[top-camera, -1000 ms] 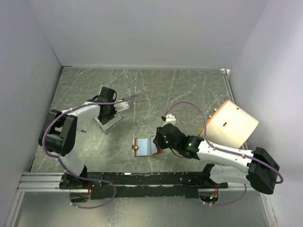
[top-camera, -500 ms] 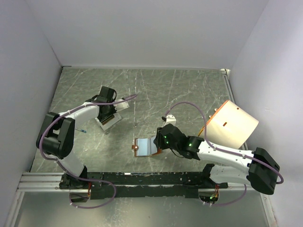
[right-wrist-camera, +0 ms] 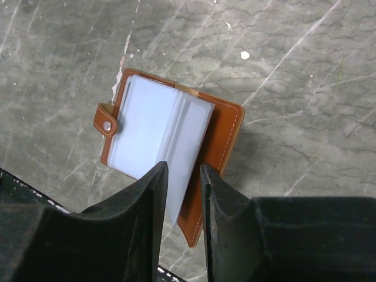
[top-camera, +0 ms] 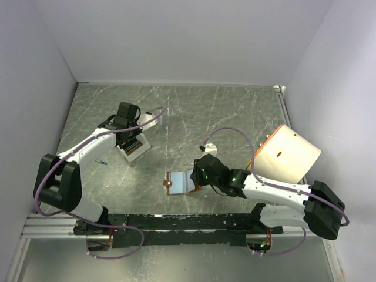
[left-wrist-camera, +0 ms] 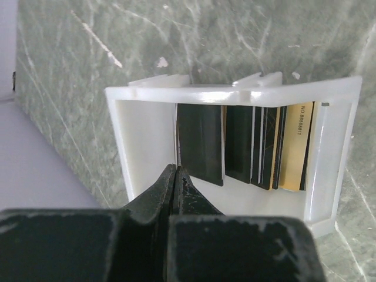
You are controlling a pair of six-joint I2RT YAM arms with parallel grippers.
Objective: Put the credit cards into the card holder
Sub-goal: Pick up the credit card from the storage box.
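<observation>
Several credit cards stand on edge in a white tray (left-wrist-camera: pixel 235 94), most of them dark (left-wrist-camera: pixel 200 141) and one gold (left-wrist-camera: pixel 295 144). My left gripper (left-wrist-camera: pixel 176 169) is shut on the thin edge of the leftmost card, at the tray's left end. From above, that gripper (top-camera: pixel 130 140) sits over the tray (top-camera: pixel 135 149). The card holder (right-wrist-camera: pixel 147 129) lies open, brown outside and pale blue-grey inside, with its snap tab at the left. My right gripper (right-wrist-camera: pixel 183 167) hovers part open over its right side, with a raised inner leaf and the cover below the jaws. In the top view the holder (top-camera: pixel 178 182) lies beside that gripper (top-camera: pixel 197 176).
A large cream cylinder with an orange rim (top-camera: pixel 288 154) lies on its side at the right, behind the right arm. White walls enclose the grey marble table (top-camera: pixel 194 111). A black rail (top-camera: pixel 176 222) runs along the near edge.
My left gripper has closed onto a card in the tray, and the left arm has stretched out, its elbow dropping toward the near left. The right arm and the card holder have stayed put.
</observation>
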